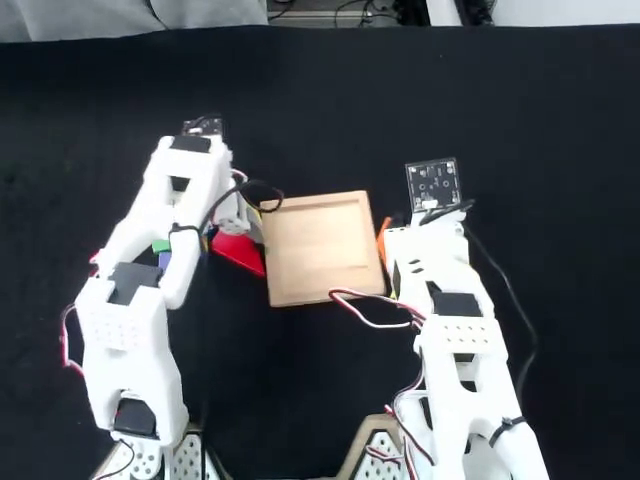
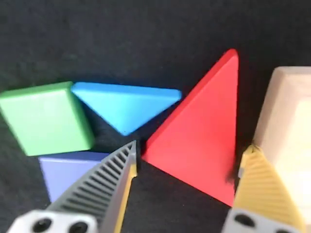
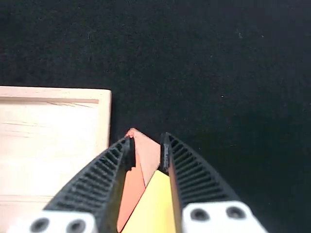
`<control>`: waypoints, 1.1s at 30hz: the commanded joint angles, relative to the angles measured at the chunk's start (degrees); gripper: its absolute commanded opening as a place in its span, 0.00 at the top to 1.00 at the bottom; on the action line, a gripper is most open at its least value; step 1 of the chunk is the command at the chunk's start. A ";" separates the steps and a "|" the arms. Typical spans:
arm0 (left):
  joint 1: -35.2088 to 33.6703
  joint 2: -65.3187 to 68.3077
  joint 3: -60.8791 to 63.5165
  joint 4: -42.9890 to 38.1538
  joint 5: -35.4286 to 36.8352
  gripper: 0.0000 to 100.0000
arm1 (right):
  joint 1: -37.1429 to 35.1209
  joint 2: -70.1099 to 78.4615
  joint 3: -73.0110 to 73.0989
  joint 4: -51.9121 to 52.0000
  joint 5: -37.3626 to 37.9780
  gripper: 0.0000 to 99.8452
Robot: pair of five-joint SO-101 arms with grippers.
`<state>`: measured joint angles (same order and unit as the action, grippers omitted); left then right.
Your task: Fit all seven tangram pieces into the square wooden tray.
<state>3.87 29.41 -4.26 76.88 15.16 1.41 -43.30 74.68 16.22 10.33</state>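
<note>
- The wooden tray [image 1: 320, 250] lies flat in the middle of the black tabletop [image 1: 560, 120].
- The left tool [image 2: 190, 148] is just left of the tray. Its two fingers are wide apart, one on each side of the red triangle [image 2: 204, 131].
- The red triangle lies on the tabletop, right next to the tray's left side.
- A blue triangle [image 2: 126, 104], a green piece [image 2: 46, 119] and a purple piece [image 2: 65, 170] lie close together, left of the red one.
- The right tool [image 3: 146, 141] is just right of the tray. Its fingers are partly open and empty, above the pointy end of an orange piece [image 3: 141, 155].
- A yellow piece [image 3: 155, 206] touches the orange piece, also below the fingers.
</note>
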 commanded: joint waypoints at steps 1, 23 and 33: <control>-0.22 -0.70 -2.59 0.88 3.60 0.67 | 0.18 -2.15 -1.89 0.18 0.44 0.90; -2.59 3.60 -3.30 -0.26 17.41 0.67 | 0.18 -2.15 -1.89 0.18 0.44 0.90; -2.59 11.16 -13.23 7.56 17.41 0.67 | 0.18 -2.15 -1.98 0.18 0.44 0.90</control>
<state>1.32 38.99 -15.16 83.91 32.04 1.41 -43.30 74.68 16.22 10.33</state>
